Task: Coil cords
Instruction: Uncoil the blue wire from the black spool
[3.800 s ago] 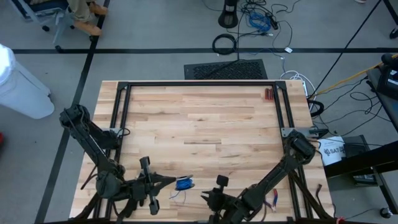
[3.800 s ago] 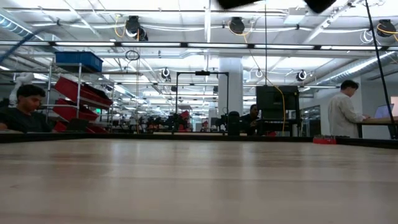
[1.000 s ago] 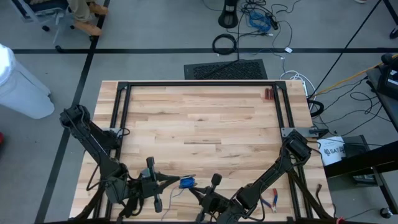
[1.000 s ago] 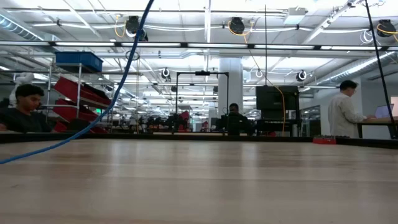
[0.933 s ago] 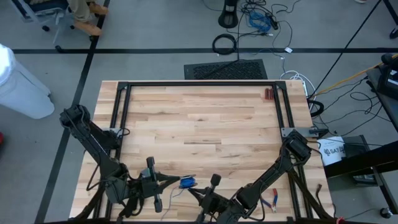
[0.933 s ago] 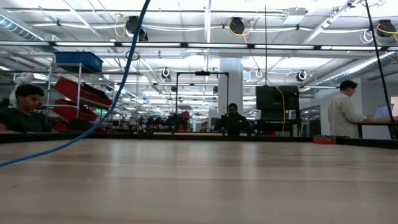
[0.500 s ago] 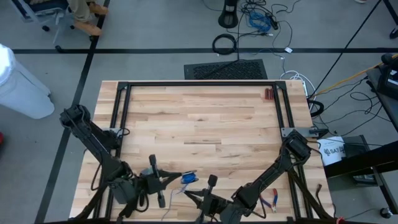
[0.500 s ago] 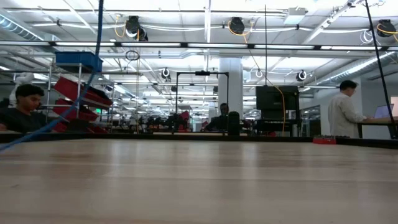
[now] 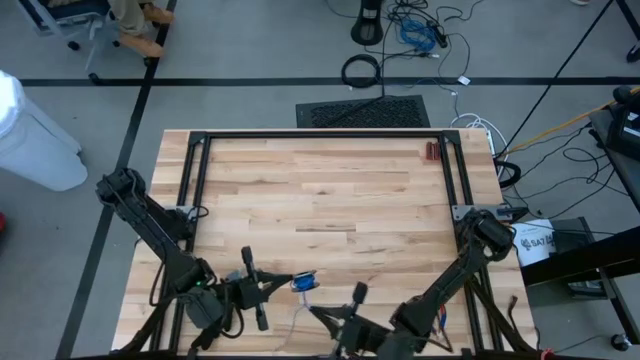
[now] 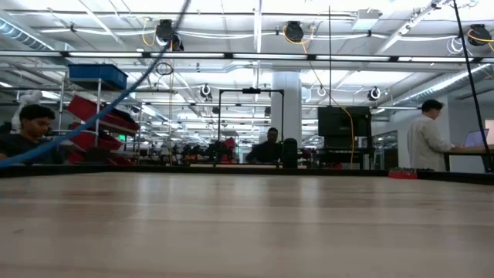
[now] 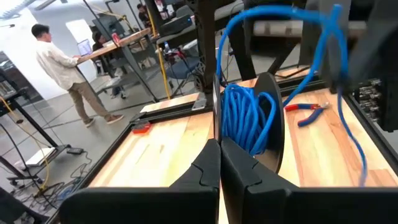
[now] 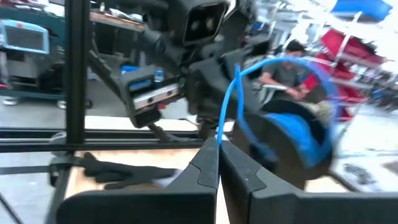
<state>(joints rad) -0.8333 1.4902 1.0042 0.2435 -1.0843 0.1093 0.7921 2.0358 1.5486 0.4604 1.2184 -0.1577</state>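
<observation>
**Blue cord pinched between both tools at the near edge**

Near edge of the wooden surface, toward the left of centre: left tool with fingers pressed together on a dark round spool wound with bright blue cord. Seen through the left wrist view as a thick blue bundle on the disc face, directly ahead of the closed fingers, with a loose loop arching up over it and trailing down the far side.

Just beside it, right tool, likewise pressed together, pinching a strand of the same cord; in the right wrist view, blue line rising straight from the closed fingertips and curving over to the spool held by the opposite arm.

Low view: one blurred blue strand slanting across the left part of the frame, above the surface. Red-handled pliers lying flat on the surface beyond the spool. Small red item at the far right corner. People at desks in the room behind.
</observation>
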